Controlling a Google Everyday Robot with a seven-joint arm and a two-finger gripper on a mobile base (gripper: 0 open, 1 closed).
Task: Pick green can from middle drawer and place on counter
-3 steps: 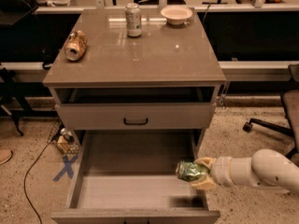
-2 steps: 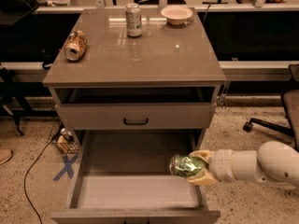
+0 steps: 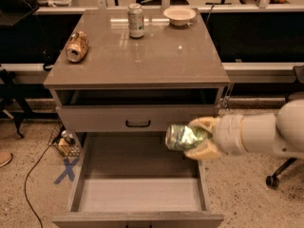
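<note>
Your gripper [image 3: 190,137] reaches in from 3 o'clock, its tan jaws clenched on the crinkled, shiny green can [image 3: 182,137], held sideways above the flat grey floor of the open middle drawer [image 3: 137,194]. The can has risen since a moment ago; the glossy table [image 3: 142,61] lies toward 12 o'clock.
</note>
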